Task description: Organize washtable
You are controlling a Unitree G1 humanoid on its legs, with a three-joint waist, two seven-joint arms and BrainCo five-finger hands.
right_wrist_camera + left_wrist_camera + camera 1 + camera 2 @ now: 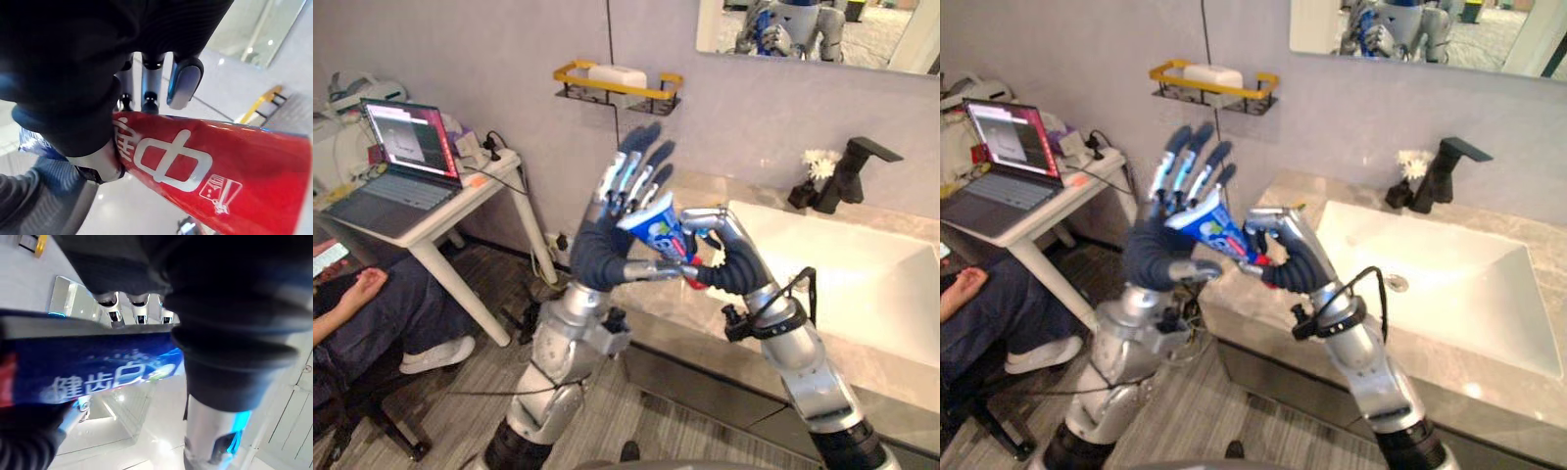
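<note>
Toothpaste tube: blue, red end, clamped in right hand fingers; left hand fingers straight, apparently touching.

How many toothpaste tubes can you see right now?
1. The toothpaste tube is up in the air beside the sink, the right hand curled round its red end, the left hand open against it. More could be hidden behind the hands.
</note>
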